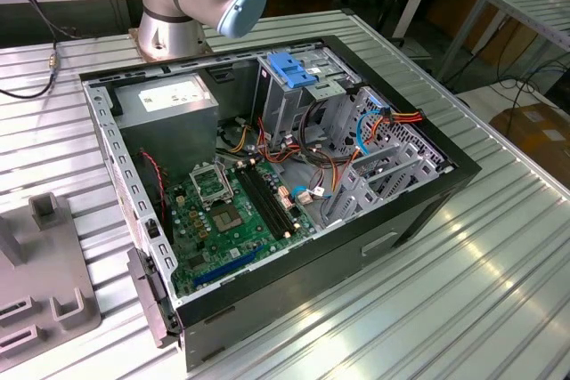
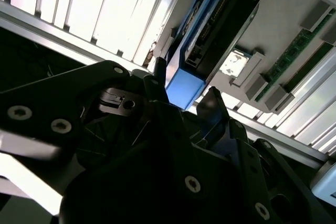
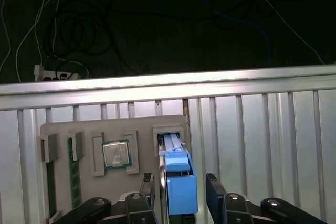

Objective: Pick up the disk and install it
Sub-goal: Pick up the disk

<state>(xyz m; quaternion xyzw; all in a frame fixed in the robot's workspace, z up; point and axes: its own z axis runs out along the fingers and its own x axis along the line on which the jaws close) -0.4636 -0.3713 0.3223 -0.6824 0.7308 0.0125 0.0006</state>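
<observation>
Pincer [image 3: 180, 183] wide astride disk [image 3: 177, 167]

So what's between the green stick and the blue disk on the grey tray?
A square silver chip sits between the stick and the disk, in the first wrist view.

We look along the gripper [image 3: 181, 195], its two black fingers [image 3: 148, 190] spread either side of the disk [image 3: 177, 174]. The disk stands on edge in a slot of a grey holder plate [image 3: 63, 129]. One finger seems just clear of the disk's blue rail. Near the disk, the plate holds a processor chip [image 3: 115, 154] and a green memory stick [image 3: 75, 171]. The plate rests on a slatted metal table [image 3: 262, 129]. Beyond the table's far edge, cables [image 3: 68, 24] lie in darkness.
</observation>
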